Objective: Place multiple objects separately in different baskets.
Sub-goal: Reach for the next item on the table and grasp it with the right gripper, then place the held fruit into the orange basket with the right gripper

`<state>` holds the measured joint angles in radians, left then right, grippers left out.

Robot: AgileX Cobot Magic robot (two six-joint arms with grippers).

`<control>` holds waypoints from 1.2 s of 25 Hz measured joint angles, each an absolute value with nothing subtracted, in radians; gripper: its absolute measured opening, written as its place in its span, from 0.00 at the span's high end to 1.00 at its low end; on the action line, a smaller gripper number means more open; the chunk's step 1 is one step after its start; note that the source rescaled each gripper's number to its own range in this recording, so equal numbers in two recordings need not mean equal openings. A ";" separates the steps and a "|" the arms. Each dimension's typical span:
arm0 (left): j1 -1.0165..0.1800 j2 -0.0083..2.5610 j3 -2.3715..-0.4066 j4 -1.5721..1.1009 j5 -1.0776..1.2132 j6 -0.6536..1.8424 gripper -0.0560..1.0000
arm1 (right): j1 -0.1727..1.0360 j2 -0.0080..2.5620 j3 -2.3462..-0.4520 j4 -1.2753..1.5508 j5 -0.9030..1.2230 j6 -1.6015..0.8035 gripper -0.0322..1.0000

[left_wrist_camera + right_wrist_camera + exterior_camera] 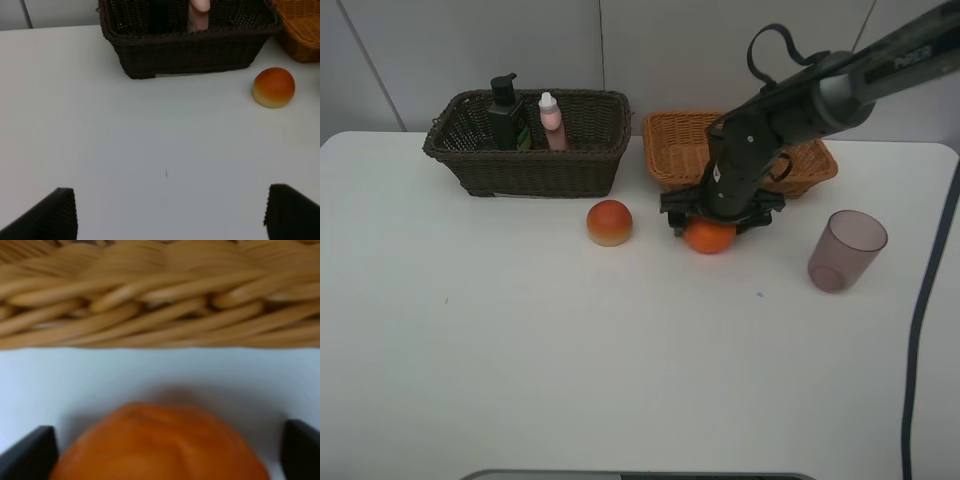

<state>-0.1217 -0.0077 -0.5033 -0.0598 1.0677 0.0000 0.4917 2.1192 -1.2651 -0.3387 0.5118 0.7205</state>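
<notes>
Baskets first: the deep dark brown wicker basket (pixel 540 172) holds a dark green pump bottle (pixel 506 115) and a pink white-capped bottle (pixel 552 122). The round orange (pixel 710 238) sits on the white table (pixel 570 350) just in front of the shallow orange-tan wicker basket (pixel 670 150), with the right gripper (pixel 720 215) spread wide either side of it. The left gripper (pixel 167 212) gapes too. The translucent purple cup (pixel 847 250) stands near the right edge.

orange (pixel 160 445) blurred, cropped, pink bottle (pixel 200 7) top cut off

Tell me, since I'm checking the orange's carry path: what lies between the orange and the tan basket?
Nothing but bare white table lies between the orange and the tan basket; the right wrist view shows this stretch.
</notes>
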 joint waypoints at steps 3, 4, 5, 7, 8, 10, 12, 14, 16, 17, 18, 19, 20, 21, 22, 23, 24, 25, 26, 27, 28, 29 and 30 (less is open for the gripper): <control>-0.122 -0.008 -0.503 -0.060 1.068 0.000 0.05 | 0.491 2.120 -1.265 -0.340 0.520 0.721 0.29; -0.122 -0.008 -0.503 -0.060 1.068 0.000 0.05 | 0.491 2.120 -1.266 -0.340 0.522 0.721 0.29; -0.122 -0.008 -0.503 -0.060 1.068 0.000 0.05 | 0.491 2.121 -1.267 -0.340 0.523 0.721 0.29; -0.122 -0.008 -0.503 -0.060 1.068 0.000 0.05 | 0.491 2.121 -1.267 -0.339 0.524 0.721 0.29; -0.122 -0.008 -0.503 -0.060 1.068 0.000 0.05 | 0.491 2.121 -1.267 -0.339 0.524 0.721 0.29; -0.122 -0.008 -0.503 -0.060 1.068 0.000 0.05 | 0.491 2.122 -1.267 -0.339 0.524 0.721 0.29; -0.122 -0.008 -0.503 -0.060 1.068 0.000 0.05 | 0.491 2.122 -1.267 -0.339 0.524 0.721 0.29; -0.122 -0.008 -0.503 -0.060 1.068 0.000 0.05 | 0.491 2.117 -1.267 -0.339 0.526 0.718 0.29; -0.122 -0.008 -0.503 -0.060 1.068 0.000 0.05 | 0.491 2.104 -1.265 -0.331 0.546 0.705 0.29; -0.122 -0.008 -0.503 -0.060 1.068 0.000 0.05 | 0.491 2.090 -1.265 -0.328 0.562 0.688 0.29; -0.122 -0.008 -0.503 -0.060 1.068 0.000 0.05 | 0.491 2.074 -1.265 -0.324 0.572 0.669 0.29; -0.122 -0.008 -0.503 -0.060 1.068 0.000 0.05 | 0.491 2.052 -1.265 -0.318 0.587 0.649 0.29; -0.122 -0.008 -0.503 -0.060 1.068 0.000 0.05 | 0.491 2.029 -1.268 -0.313 0.609 0.622 0.29; -0.122 -0.008 -0.503 -0.060 1.068 0.000 0.05 | 0.491 2.010 -1.280 -0.308 0.645 0.591 0.29; -0.122 -0.008 -0.503 -0.060 1.068 0.000 0.05 | 0.491 1.999 -1.297 -0.305 0.676 0.565 0.29; -0.122 -0.008 -0.503 -0.060 1.068 0.000 0.05 | 0.491 1.991 -1.316 -0.302 0.718 0.533 0.29; -0.122 -0.008 -0.503 -0.060 1.068 0.000 0.05 | 0.491 1.990 -1.343 -0.293 0.762 0.501 0.29; -0.122 -0.008 -0.503 -0.060 1.068 0.000 0.05 | 0.491 1.990 -1.372 -0.285 0.802 0.471 0.29; -0.122 -0.008 -0.503 -0.060 1.068 0.000 0.05 | 0.491 1.990 -1.402 -0.277 0.832 0.446 0.29; -0.122 -0.008 -0.503 -0.060 1.068 0.000 0.05 | 0.491 1.990 -1.426 -0.271 0.863 0.419 0.29; -0.122 -0.008 -0.503 -0.060 1.068 0.000 0.05 | 0.489 1.990 -1.457 -0.263 0.888 0.396 0.29; -0.122 -0.008 -0.503 -0.060 1.068 0.000 0.05 | 0.482 1.990 -1.489 -0.255 0.904 0.380 0.29; -0.122 -0.008 -0.503 -0.060 1.068 0.000 0.05 | 0.475 1.990 -1.513 -0.248 0.911 0.368 0.29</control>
<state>-0.1217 -0.0077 -0.5033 -0.0598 1.0677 0.0000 0.4748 1.9895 -1.5128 -0.2479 0.9112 0.3678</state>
